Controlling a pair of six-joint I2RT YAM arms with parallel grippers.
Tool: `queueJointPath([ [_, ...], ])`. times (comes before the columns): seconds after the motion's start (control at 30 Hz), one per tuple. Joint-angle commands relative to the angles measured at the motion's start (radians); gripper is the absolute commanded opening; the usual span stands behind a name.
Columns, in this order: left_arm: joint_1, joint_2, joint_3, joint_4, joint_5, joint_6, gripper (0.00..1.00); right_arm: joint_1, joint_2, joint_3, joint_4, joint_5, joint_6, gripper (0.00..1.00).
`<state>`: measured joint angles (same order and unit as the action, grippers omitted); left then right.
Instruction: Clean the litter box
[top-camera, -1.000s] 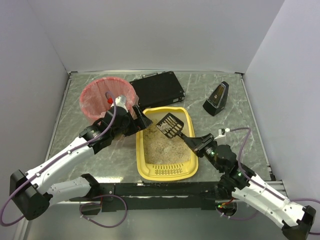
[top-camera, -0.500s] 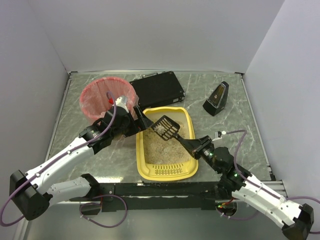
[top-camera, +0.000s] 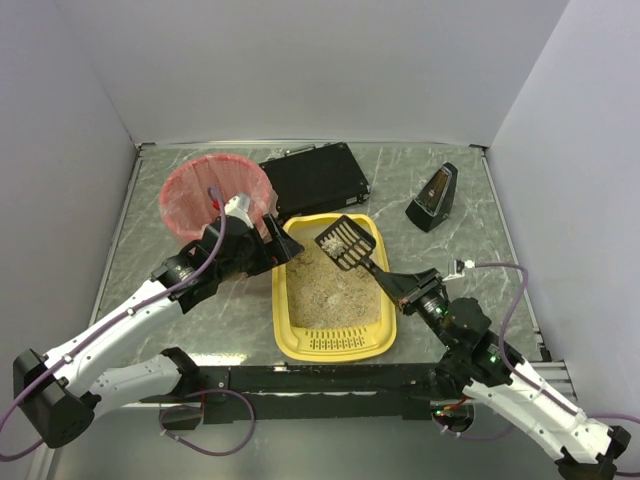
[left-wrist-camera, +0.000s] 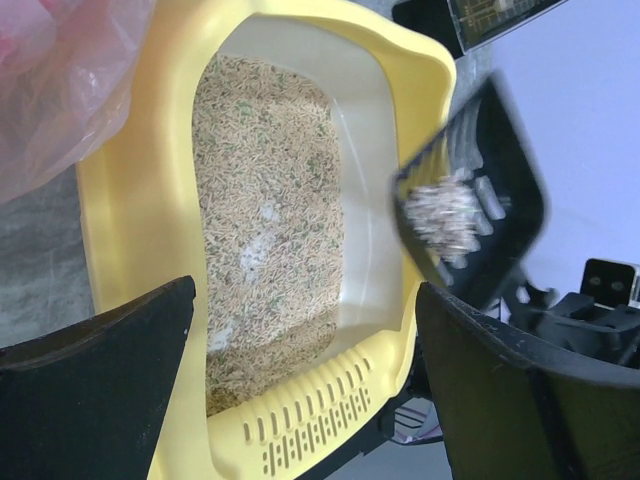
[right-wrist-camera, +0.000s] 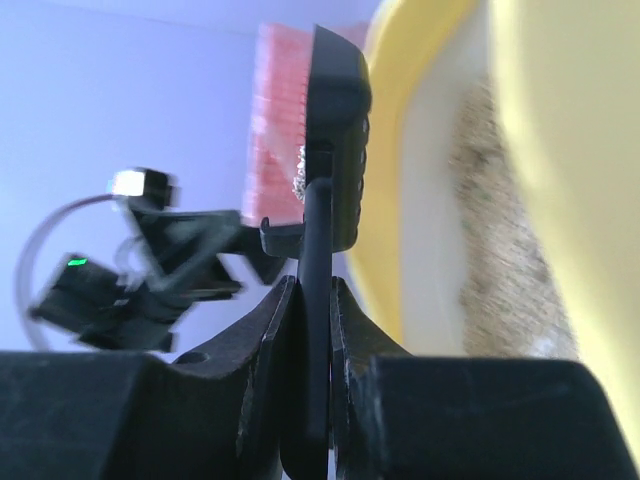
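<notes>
The right hand (top-camera: 393, 284) clamps the loaded scoop (top-camera: 345, 243) over the litter box (top-camera: 283, 322) on the worktop (top-camera: 470, 195), the left hand (top-camera: 283, 246) gapes empty at its rim, and the scoop should travel level to the pink bin (top-camera: 195, 195).

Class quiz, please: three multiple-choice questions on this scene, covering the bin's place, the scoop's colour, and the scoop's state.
1. Where is the pink-lined bin relative to the litter box? A. Inside it. B. Beyond its far left corner. C. At its near right.
2. What colour is the scoop? A. Yellow. B. Pink. C. Black.
3. The scoop is: A. held by the right gripper, carrying litter clumps. B. lying empty. C. in the bin.
Answers: 1B, top view shows it there; 2C, black in every view; 3A, fingers clamp its handle, clumps sit on it.
</notes>
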<state>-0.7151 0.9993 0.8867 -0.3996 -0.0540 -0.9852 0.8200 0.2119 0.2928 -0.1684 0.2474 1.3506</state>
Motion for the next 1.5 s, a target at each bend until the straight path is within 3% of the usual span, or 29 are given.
queueJointPath([
  [0.0, -0.004, -0.002, 0.018, -0.013, -0.014, -0.003, 0.97, -0.001, 0.019, -0.063, 0.203, -0.017, 0.031, 0.0],
  [0.13, -0.003, -0.01, 0.027, -0.013, -0.013, 0.0, 0.97, -0.004, 0.092, -0.008, 0.172, -0.037, 0.022, 0.0],
  [0.3, -0.003, -0.018, 0.021, -0.005, -0.012, -0.001, 0.97, -0.005, -0.119, -0.02, -0.066, 0.057, 0.047, 0.0],
  [0.33, -0.003, -0.018, 0.021, -0.007, -0.007, 0.0, 0.97, -0.005, -0.15, -0.035, -0.051, 0.067, 0.054, 0.0],
  [0.37, -0.003, -0.018, 0.023, -0.007, -0.007, -0.004, 0.97, -0.005, -0.143, -0.053, 0.074, 0.066, 0.036, 0.0],
  [0.43, -0.004, -0.018, 0.024, -0.008, 0.005, -0.003, 0.97, -0.005, -0.024, -0.049, 0.15, 0.03, 0.001, 0.0],
  [0.53, -0.004, -0.028, 0.024, -0.016, 0.023, -0.004, 0.97, -0.007, 0.102, 0.074, 0.055, -0.045, -0.065, 0.0],
  [0.7, -0.004, -0.096, -0.031, -0.031, 0.0, -0.026, 0.97, -0.01, -0.061, 0.075, -0.103, 0.004, -0.07, 0.0],
  [0.83, -0.004, -0.143, -0.051, -0.08, -0.02, -0.027, 0.97, -0.01, -0.095, 0.068, -0.083, -0.005, -0.031, 0.0],
  [1.23, -0.004, -0.235, 0.005, -0.275, -0.155, -0.044, 0.97, -0.01, 0.34, 0.472, -0.114, -0.025, -0.148, 0.0],
  [1.47, -0.004, -0.277, -0.038, -0.282, -0.173, -0.067, 0.97, -0.012, 0.631, 0.739, -0.005, -0.137, -0.24, 0.0],
])
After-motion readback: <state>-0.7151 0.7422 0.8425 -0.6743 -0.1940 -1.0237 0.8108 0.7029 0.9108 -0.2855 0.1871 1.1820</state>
